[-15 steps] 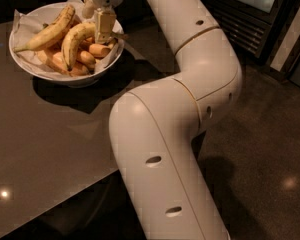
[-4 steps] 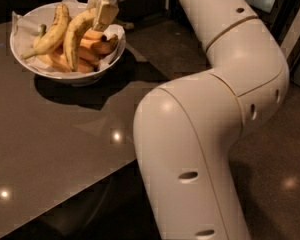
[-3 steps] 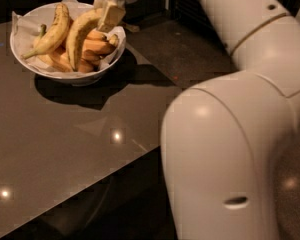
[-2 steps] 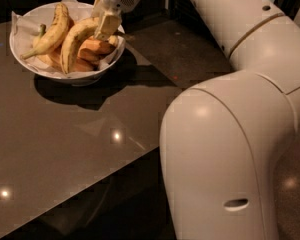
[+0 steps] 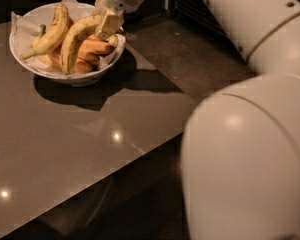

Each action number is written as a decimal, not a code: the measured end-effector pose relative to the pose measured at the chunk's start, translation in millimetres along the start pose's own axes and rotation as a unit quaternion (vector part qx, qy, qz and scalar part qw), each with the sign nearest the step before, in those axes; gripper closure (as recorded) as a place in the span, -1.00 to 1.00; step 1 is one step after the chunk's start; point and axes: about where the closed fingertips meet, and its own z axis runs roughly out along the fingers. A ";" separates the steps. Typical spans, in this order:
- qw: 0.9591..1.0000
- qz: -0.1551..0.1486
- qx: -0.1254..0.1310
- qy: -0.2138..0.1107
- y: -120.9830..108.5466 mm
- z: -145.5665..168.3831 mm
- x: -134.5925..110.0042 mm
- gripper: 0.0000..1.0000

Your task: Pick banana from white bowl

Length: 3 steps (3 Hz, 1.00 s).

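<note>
The white bowl (image 5: 25, 59), lined with crinkled white paper, stands at the far left of the dark table. The banana (image 5: 72, 41), large, curved and yellow with greenish streaks, lies across the pile in the bowl with its upper end raised to the right. My gripper (image 5: 106, 25) reaches down from the top of the view and is shut on that upper end. One pale finger (image 5: 110, 24) shows in front of the banana; the other is hidden behind it.
A straighter brown-flecked banana (image 5: 51, 30) lies left of the gripped one. Short orange-yellow bananas (image 5: 92, 48) sit under and beside it. My arm's big white links (image 5: 245, 149) fill the right side. The table's front edge (image 5: 140, 156) runs diagonally, with dark floor beyond.
The gripper has closed on the curved banana's upper end, and that end now sits a little higher. My arm's large links have swung across the right of the view.
</note>
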 end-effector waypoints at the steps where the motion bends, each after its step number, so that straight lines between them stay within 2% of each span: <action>1: 0.999 0.018 0.031 -0.012 30.3 -34.1 -15.3 1.00; 2: 1.000 0.026 0.006 -0.003 51.9 -16.9 -5.8 1.00; 3: 1.000 0.026 0.005 -0.003 52.0 -16.6 -5.6 1.00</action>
